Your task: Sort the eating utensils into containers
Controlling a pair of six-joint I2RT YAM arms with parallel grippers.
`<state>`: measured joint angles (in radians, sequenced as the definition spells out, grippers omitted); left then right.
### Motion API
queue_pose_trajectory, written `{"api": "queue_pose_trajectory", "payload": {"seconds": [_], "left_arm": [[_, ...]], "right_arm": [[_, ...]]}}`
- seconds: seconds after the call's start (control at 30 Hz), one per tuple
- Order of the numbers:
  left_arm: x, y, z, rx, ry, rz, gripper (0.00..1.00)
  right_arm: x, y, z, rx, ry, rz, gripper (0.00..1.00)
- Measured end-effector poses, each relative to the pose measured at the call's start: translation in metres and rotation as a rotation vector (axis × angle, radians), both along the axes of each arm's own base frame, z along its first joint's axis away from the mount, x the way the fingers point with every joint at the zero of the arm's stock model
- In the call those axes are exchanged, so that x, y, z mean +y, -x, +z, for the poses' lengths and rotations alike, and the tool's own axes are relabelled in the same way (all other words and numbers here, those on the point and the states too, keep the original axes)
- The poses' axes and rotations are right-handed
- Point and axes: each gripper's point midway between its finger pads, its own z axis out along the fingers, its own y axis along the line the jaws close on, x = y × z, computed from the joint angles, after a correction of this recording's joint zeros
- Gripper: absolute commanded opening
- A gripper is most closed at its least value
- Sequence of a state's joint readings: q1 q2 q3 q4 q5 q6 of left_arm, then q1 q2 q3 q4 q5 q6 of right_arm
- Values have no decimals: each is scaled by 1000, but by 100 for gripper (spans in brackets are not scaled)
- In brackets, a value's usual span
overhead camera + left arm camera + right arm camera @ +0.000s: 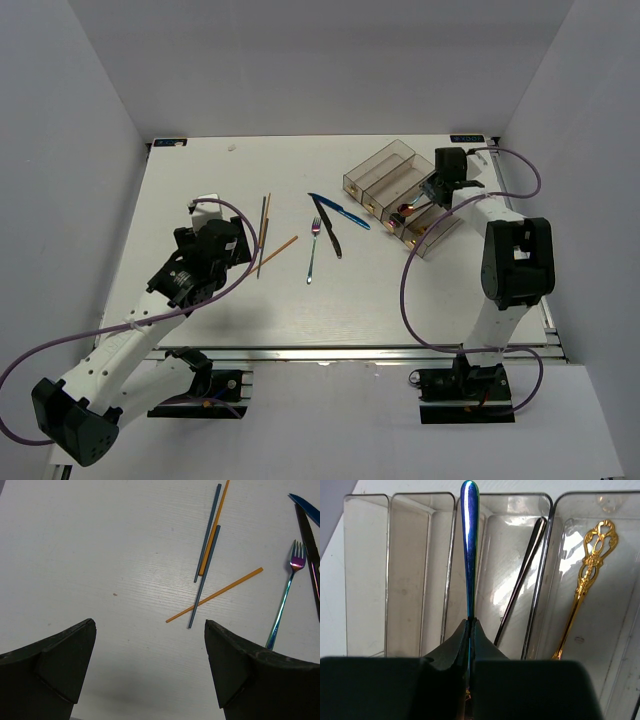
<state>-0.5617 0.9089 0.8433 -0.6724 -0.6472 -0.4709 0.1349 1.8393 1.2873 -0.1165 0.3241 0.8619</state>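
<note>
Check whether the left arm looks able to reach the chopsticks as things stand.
Probably yes: the chopsticks lie flat on the table just ahead of the open jaws of the left arm, with nothing in between.

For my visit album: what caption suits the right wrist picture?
Right gripper clamps an iridescent utensil handle over the clear bins; a black piece and gold spoon lie inside.

White table (330,320) had a faint grain. A small white scrap (231,147) lay at 11 o'clock by the far edge. Blue tag (170,142) at the 10 o'clock corner, second tag (465,136) at 1 o'clock. Tiny brown speck (115,594) on bare top. Metal rail (330,357) ran along 6 o'clock.
</note>
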Motion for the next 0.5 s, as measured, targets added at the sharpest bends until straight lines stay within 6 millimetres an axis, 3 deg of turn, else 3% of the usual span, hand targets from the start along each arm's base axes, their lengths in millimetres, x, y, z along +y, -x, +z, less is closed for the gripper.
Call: {"api": "queue_pose_trajectory", "payload": {"seconds": [0.1,0.17,0.23,0.37,0.5], "left_arm": [[0,0,0,0,0,0,98],[0,0,0,0,0,0,98],[0,0,0,0,0,0,98],[0,0,0,-1,1,0,98],[0,0,0,-1,1,0,98]], "right_arm": [[3,2,-6,2,-23,-2,1],[4,3,-8,7,-30,-4,13],[4,3,-7,3,-38,-6,18],[5,2,-6,-1,-49,-11,42],[6,2,-6,0,-50,-8,51]]}}
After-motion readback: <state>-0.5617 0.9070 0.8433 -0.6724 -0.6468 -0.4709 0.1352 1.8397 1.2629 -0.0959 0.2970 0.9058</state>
